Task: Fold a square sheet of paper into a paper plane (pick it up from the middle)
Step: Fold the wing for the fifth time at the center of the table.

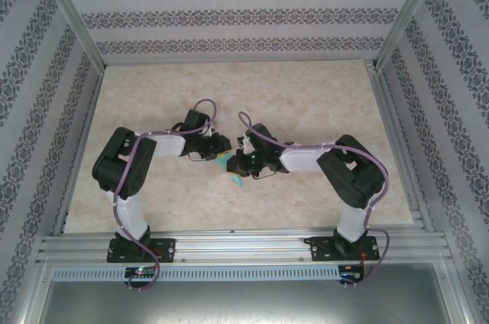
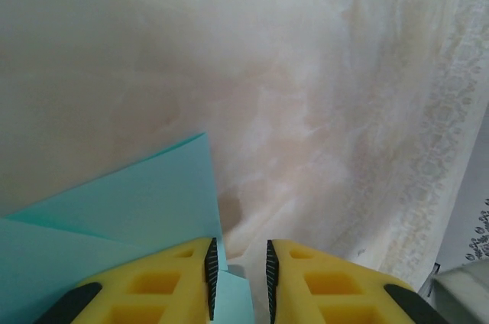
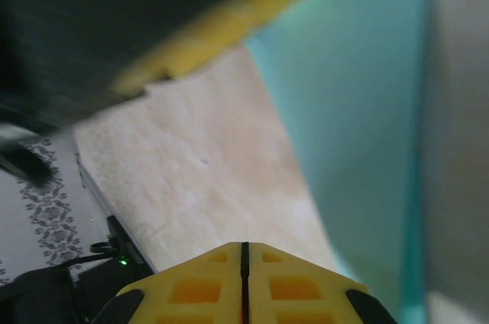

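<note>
Turquoise paper (image 2: 130, 202), yellow fingers (image 2: 172, 286), beige marbled table (image 2: 306, 72)

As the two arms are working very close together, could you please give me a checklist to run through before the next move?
1. Left claw open around the paper: ok; a strip sits in the gap.
2. Left claw gripping: not ok; its jaws stand apart.
3. Right claw shut: ok; closed with no gap.
4. Right claw holding paper: not ok; none shows at its seam, and the paper lies beside it.
5. Claws clear of each other: cannot tell; from above they look nearly touching.
</note>
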Action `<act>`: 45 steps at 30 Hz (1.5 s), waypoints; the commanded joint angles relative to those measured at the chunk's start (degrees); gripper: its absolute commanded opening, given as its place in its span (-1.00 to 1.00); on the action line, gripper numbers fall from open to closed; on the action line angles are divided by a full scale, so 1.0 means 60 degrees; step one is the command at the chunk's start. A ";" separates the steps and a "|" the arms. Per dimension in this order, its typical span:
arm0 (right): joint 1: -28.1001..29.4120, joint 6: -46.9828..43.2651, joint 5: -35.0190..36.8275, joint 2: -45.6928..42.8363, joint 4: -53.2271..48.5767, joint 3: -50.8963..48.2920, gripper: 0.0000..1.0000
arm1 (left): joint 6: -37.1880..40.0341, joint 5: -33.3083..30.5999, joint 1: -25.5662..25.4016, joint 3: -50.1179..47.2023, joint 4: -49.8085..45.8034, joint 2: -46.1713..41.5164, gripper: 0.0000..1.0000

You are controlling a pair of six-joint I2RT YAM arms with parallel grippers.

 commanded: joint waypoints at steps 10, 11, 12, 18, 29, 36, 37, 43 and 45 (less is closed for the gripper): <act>-0.0019 -0.0497 0.0543 0.0677 -0.1038 -0.0459 -0.79 | 0.0165 -0.0441 0.0134 -0.0413 -0.0238 0.0492 -0.49; -0.0010 -0.0527 0.0574 0.0524 -0.1042 -0.0629 -0.78 | 0.0155 -0.0491 0.0146 -0.0457 -0.0243 0.0510 -0.50; -0.0028 -0.0534 0.0586 0.0356 -0.1061 -0.0802 -0.78 | 0.0143 -0.0521 0.0182 -0.0491 -0.0231 0.0520 -0.51; 0.0109 -0.0244 0.0380 -0.0447 -0.0723 -0.1781 -0.74 | 0.0104 -0.0500 0.0297 -0.0602 -0.0139 0.0615 -0.53; 0.0044 -0.0627 0.0981 -0.1903 -0.1752 -0.2555 -0.73 | 0.0105 -0.0369 0.0314 -0.0626 -0.0110 0.0624 -0.53; 0.0008 -0.0786 0.0888 -0.2335 -0.1639 -0.1278 -0.72 | 0.0121 -0.0245 0.0307 -0.0628 -0.0054 0.0552 -0.52; 0.0009 -0.0732 0.0846 -0.2105 -0.1477 -0.1082 -0.72 | 0.0124 -0.0230 0.0312 -0.0621 -0.0052 0.0545 -0.52; 0.0019 -0.0022 0.0593 -0.0249 -0.0462 0.0012 -0.74 | 0.0065 -0.0036 0.0287 -0.0618 0.0128 0.0522 -0.50; -0.0010 0.0194 0.0870 0.0209 -0.0228 0.0107 -0.79 | 0.0094 -0.0032 0.0276 -0.0628 0.0079 0.0518 -0.50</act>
